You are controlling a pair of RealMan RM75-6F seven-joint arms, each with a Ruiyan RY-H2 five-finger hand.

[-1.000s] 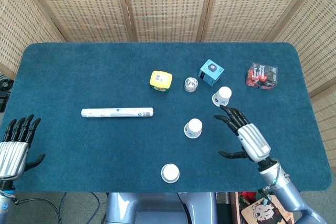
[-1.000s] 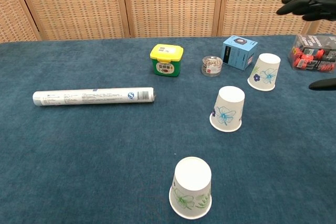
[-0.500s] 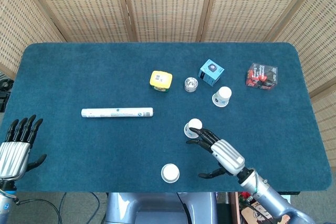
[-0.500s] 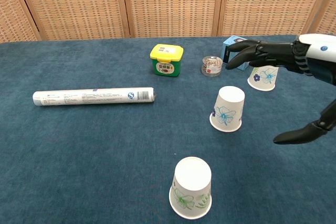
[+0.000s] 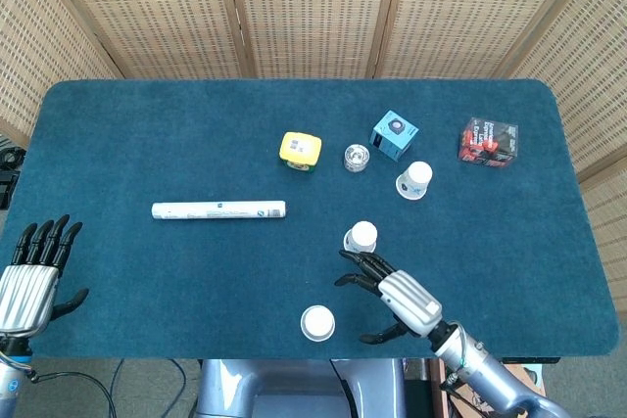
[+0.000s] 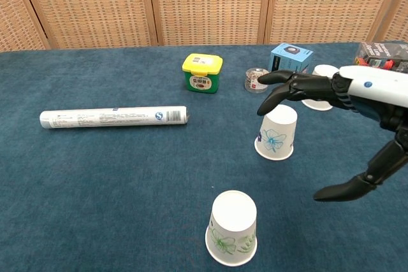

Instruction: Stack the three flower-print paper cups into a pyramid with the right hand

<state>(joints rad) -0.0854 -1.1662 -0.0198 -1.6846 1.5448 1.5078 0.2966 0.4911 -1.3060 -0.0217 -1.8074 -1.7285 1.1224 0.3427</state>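
Chest view has a yellow-lidded tub (image 6: 202, 72), small clear jar (image 6: 255, 80), blue box (image 6: 291, 63) and rolled tube (image 6: 113, 117) on the table (image 6: 95, 183). Three upside-down flower cups sit apart: near (image 6: 233, 228), middle (image 6: 276, 132), far (image 6: 319, 88). Right hand (image 6: 319, 87) hovers over the middle cup, fingers (image 6: 277, 87) spread wide, holding nothing. Left hand (image 5: 27, 276) sits open at the table's edge.

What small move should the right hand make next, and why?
Probably lower the right hand and move it on toward the near cup to grasp it. The hand is open, holds nothing, and is moving toward that upside-down cup; all three cups stand apart.
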